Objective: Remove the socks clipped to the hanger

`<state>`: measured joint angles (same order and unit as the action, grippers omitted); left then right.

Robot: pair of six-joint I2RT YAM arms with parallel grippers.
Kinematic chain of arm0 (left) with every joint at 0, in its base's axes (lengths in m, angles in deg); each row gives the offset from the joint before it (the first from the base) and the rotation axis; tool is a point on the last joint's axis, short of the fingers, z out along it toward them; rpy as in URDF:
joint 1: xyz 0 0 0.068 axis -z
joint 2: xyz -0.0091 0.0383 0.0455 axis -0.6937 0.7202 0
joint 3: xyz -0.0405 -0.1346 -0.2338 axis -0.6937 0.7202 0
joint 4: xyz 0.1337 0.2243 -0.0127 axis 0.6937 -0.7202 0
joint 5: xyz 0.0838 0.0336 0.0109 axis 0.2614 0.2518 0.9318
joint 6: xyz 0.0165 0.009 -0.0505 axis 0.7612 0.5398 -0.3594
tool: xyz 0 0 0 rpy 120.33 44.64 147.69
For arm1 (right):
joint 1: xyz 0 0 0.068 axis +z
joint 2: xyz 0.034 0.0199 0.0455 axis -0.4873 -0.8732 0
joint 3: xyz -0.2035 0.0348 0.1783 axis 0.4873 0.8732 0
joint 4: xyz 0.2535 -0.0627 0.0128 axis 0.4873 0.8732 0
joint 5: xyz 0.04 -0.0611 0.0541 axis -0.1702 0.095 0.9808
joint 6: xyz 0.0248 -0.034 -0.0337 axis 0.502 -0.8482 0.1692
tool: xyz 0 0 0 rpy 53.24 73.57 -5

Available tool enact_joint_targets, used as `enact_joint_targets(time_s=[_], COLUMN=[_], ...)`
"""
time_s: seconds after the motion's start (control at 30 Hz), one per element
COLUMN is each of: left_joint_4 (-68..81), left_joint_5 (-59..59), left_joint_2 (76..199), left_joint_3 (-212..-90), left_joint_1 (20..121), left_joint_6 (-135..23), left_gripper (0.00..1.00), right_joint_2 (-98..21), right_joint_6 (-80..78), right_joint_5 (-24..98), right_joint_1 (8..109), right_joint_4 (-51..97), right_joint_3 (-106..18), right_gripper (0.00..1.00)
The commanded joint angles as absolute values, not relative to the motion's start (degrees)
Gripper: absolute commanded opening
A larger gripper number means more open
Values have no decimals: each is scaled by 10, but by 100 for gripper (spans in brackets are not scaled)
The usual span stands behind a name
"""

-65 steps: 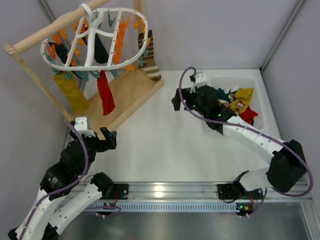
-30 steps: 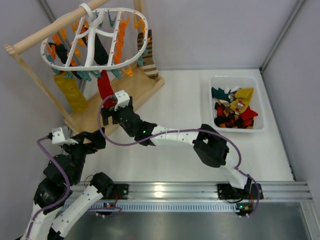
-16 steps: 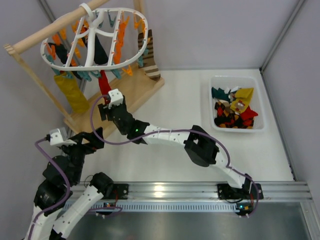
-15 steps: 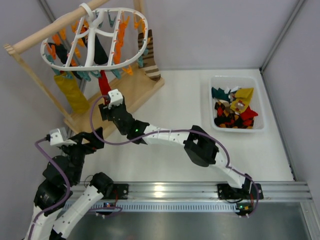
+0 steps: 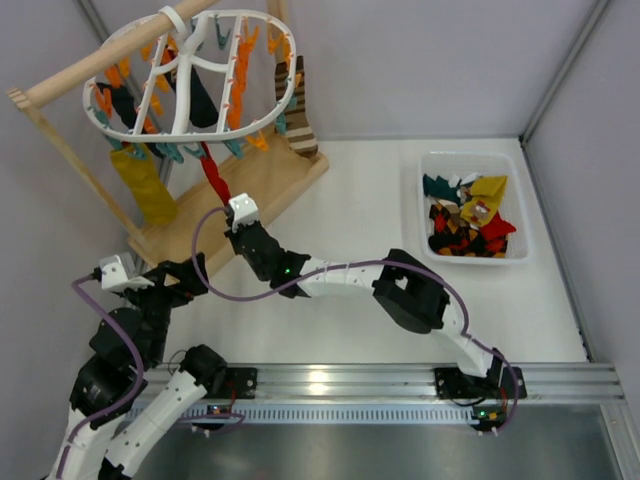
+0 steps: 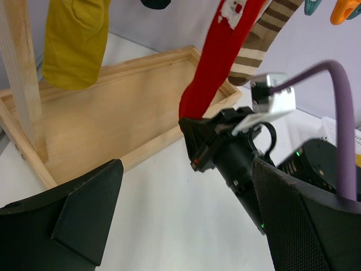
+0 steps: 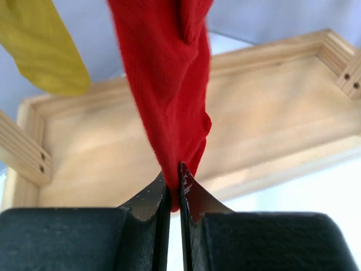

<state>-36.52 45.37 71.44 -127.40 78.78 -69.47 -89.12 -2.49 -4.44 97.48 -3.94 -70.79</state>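
The right gripper is pinched tight on the lower tip of the long red fabric sock, low in the wrist view, presumably so that a pull can tug it out of its clip; the sock hangs taut and slanted from the large white plastic oval drying hanger at upper left of the overhead view, so it looks not yet freed; the left gripper stands wide and holds nothing, near the pinch at lower left, likely waiting; a mustard yellow sock hangs to the left and a brown-and-cream striped sock to the right; the flat wooden stand tray lies beneath; the slanting wooden rod carries the hanger, which may swing rather than release; a clear plastic bin of loose socks sits well apart at right.
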Motion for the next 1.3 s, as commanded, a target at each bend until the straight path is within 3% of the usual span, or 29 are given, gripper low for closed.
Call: enact_joint_targets(time_s=[0.0, 0.2, 0.47, 0.8, 1.03, 1.27], left_joint_4=[-342, -343, -360, -424, -449, -449], left_joint_5=[483, 454, 369, 484, 476, 501], left_joint_2=[737, 789, 976, 1178, 1261, 1303], left_joint_3=[-1269, -1299, -1473, -1698, -1754, -1792], left_joint_1=[784, 784, 784, 784, 784, 783], left_joint_6=[-730, -758, -754, -720, -712, -695], left_gripper=[99, 99, 99, 99, 99, 87], right_joint_2=[-792, -677, -591, -526, -479, -472], right_joint_6=[-34, -29, -46, 5, 52, 60], right_joint_5=[-18, 17, 56, 115, 157, 173], right_joint_1=[978, 982, 994, 998, 998, 1002], right_joint_4=[-129, -161, -128, -84, -86, -89], right_joint_3=[-617, -457, -391, -336, -286, -276], right_gripper=[6, 0, 0, 0, 0, 0])
